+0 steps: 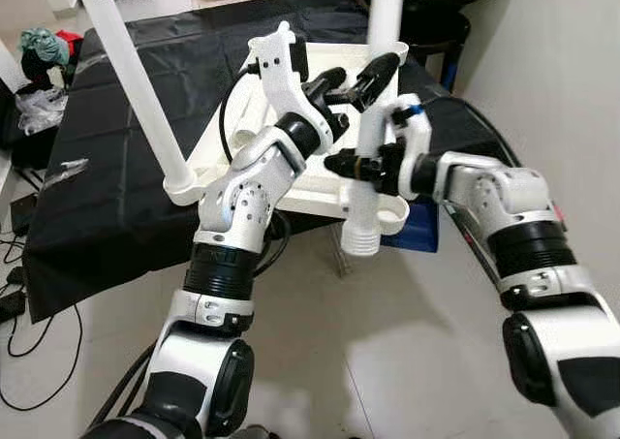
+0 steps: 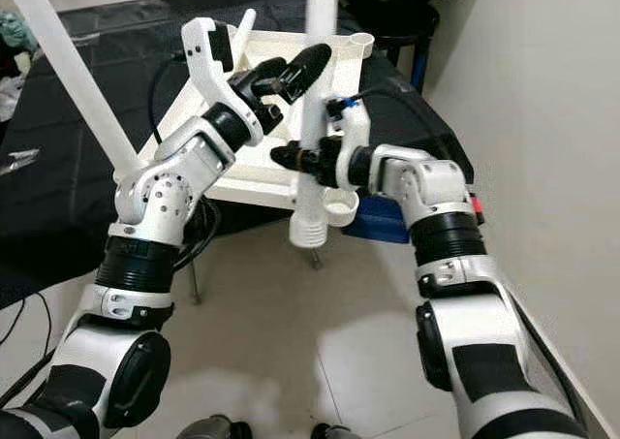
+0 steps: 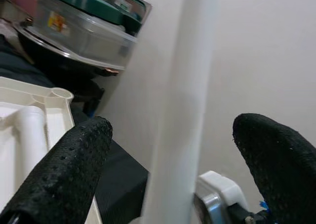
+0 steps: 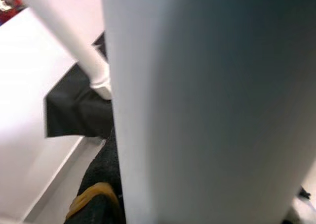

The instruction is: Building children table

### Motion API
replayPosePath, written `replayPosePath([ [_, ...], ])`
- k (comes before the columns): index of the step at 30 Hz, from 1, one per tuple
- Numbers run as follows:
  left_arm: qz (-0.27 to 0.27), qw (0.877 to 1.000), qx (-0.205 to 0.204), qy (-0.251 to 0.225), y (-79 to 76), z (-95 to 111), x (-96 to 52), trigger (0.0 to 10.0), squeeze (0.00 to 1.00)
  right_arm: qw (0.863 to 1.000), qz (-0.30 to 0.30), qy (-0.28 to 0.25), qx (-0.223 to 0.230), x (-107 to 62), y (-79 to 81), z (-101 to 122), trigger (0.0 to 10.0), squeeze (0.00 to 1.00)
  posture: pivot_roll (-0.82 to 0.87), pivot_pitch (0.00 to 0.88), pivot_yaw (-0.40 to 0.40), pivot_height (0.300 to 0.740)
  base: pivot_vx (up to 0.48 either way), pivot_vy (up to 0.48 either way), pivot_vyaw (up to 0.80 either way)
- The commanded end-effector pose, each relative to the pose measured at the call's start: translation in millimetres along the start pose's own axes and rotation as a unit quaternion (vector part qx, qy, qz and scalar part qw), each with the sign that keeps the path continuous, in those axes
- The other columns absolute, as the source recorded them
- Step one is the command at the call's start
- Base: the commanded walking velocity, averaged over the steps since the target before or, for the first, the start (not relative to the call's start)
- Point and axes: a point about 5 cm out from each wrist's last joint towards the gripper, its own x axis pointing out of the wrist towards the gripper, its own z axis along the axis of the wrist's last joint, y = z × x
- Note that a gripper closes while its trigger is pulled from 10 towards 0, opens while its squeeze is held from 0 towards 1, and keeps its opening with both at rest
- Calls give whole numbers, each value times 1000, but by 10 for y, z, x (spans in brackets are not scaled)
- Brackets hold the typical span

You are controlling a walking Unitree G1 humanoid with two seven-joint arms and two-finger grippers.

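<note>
White table leg (image 1: 366,182), threaded end down, right gripper (image 1: 360,165) clamping it

arms: silver-white shells, black ribbed joint bands | left gripper (image 1: 351,83): black pebbled fingers, white bracket, black cable | right gripper (image 1: 360,165): black, blue plug

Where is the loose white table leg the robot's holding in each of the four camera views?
Left eye: white leg upright, centre, threaded end down.
Right eye: just left of centre.
Left wrist: blurred column between black fingertips.
Right wrist: broad close-up.
Shared landmark: upturned tabletop, another leg already fitted.
</note>
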Motion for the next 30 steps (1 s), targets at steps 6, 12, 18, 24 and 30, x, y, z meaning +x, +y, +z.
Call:
replayPosePath([
  [6, 10, 999, 29, -16, -4, 104, -5, 10000, 0, 997, -53, -47, -16, -31, -118, 106, 0, 0, 89, 135, -6, 740, 0, 0, 0],
  [12, 35, 998, 44, -14, 19, 55, -132, 10000, 0, 972, -135, -179, -66, -172, -186, 510, 0, 0, 90, 137, -5, 740, 0, 0, 0],
  [18, 59, 997, 44, 8, 83, -81, -280, 10000, 0, 959, -137, -243, -46, -271, -122, 716, 0, 0, 94, 138, -6, 740, 0, 0, 0],
  [24, 78, 995, 61, 29, 120, -204, -384, 10000, 0, 953, -101, -285, -11, -259, 5, 819, 0, 0, 89, 139, -5, 740, 0, 0, 0],
  [30, 89, 989, 110, 49, 82, -352, -604, 10000, 0, 916, -167, -353, -87, -324, 170, 884, 10000, 0, 90, 135, -12, 740, 0, 0, 0],
])
